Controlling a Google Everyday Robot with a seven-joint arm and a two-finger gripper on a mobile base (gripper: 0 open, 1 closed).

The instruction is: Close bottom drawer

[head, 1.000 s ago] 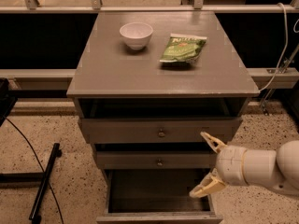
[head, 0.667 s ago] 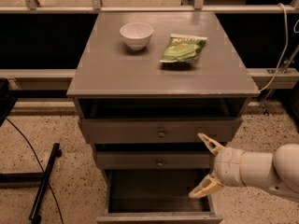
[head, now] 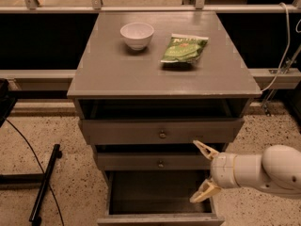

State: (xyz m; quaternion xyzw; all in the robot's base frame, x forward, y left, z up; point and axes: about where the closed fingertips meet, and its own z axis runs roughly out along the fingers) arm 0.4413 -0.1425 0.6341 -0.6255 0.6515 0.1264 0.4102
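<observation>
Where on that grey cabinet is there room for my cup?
The cabinet top is bare across its front half and left of the white bowl. Bowl and green bag crowd the back. The gripper, open, hangs at the right of the bottom drawer.

My end effector (head: 193, 171) hangs, fingers spread wide, by the right front corner of the pulled-out bottom drawer (head: 155, 194). There's free room straight down into its box. The middle drawer (head: 141, 162) front juts out just above, and a black stand (head: 44, 185) crosses the floor on the left.
</observation>
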